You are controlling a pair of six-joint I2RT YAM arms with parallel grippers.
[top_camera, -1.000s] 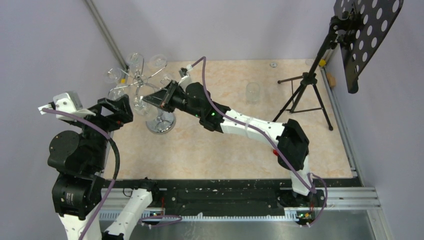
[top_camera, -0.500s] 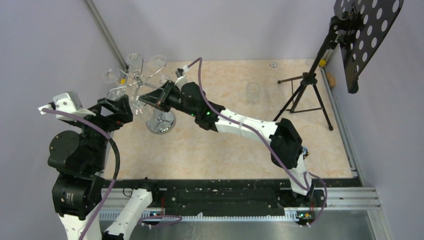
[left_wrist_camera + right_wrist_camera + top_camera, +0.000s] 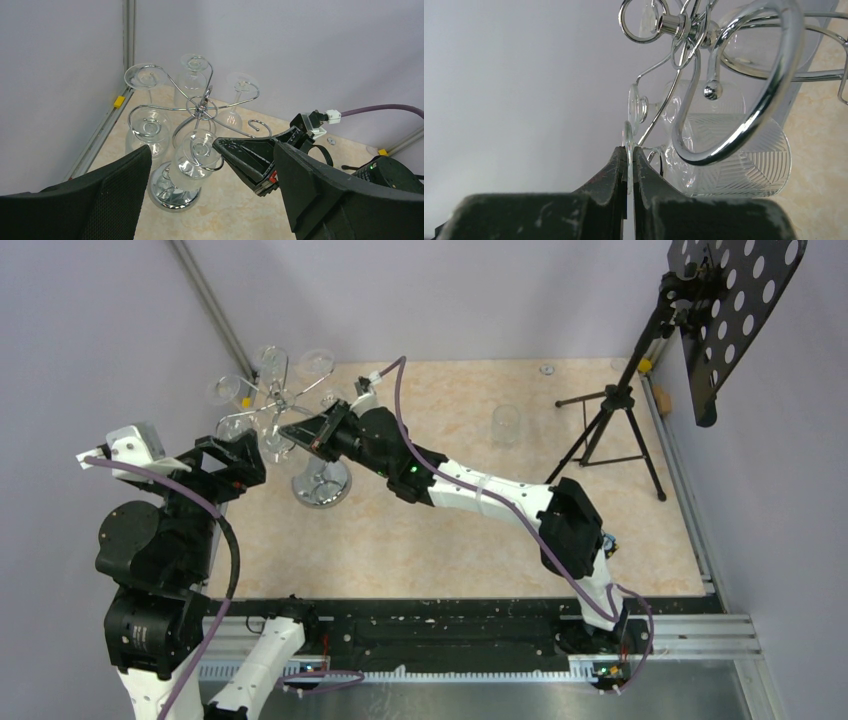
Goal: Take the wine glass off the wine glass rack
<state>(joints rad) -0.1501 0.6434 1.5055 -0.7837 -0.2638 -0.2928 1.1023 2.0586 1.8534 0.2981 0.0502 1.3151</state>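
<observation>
The chrome wine glass rack (image 3: 284,406) stands at the table's far left on a round mirrored base (image 3: 321,484). Several glasses hang upside down from its loops. My right gripper (image 3: 292,431) is shut on the thin foot of the nearest wine glass (image 3: 195,159), whose stem still sits in a curled loop (image 3: 744,100). In the right wrist view the glass foot (image 3: 627,134) shows edge-on, pinched between the pads. My left gripper (image 3: 238,454) is open just left of the rack, its fingers (image 3: 112,192) apart with nothing between them.
A separate clear glass (image 3: 506,425) stands upright on the table right of centre. A black tripod music stand (image 3: 612,425) rises at the far right, its perforated desk (image 3: 735,300) overhanging. A metal post (image 3: 212,308) and the walls close in behind the rack.
My right arm has barely moved, still holding the pinched glass foot at the rack. The left arm has not moved.
</observation>
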